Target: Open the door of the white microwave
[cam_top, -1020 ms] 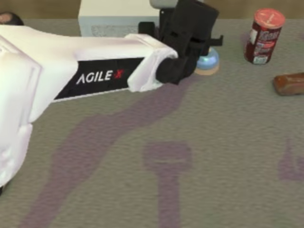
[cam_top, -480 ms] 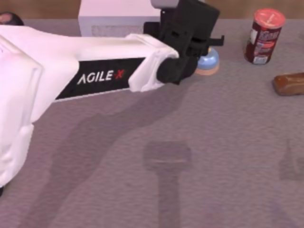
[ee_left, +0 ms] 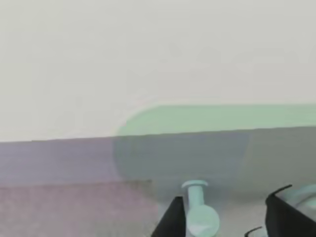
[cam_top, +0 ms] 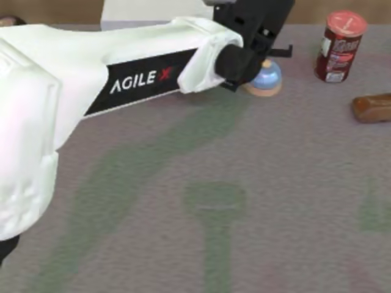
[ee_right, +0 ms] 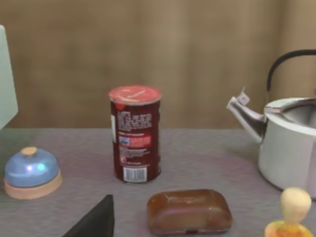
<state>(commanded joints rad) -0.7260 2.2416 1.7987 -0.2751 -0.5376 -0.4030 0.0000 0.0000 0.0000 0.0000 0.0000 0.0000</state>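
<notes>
The left arm (cam_top: pixel 91 91) stretches across the tabletop (cam_top: pixel 275 183) to its far edge, past a blue bell (cam_top: pixel 266 78) — its gripper (cam_top: pixel 259 24), fingers' state untellable, at the microwave (cam_top: pixel 153 11), the door hidden — right arm out of sight.

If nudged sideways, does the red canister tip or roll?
The red canister stands upright, taller than wide, so a high push would probably tip it. Its round wall would likely roll once down. The table looks flat.
</notes>
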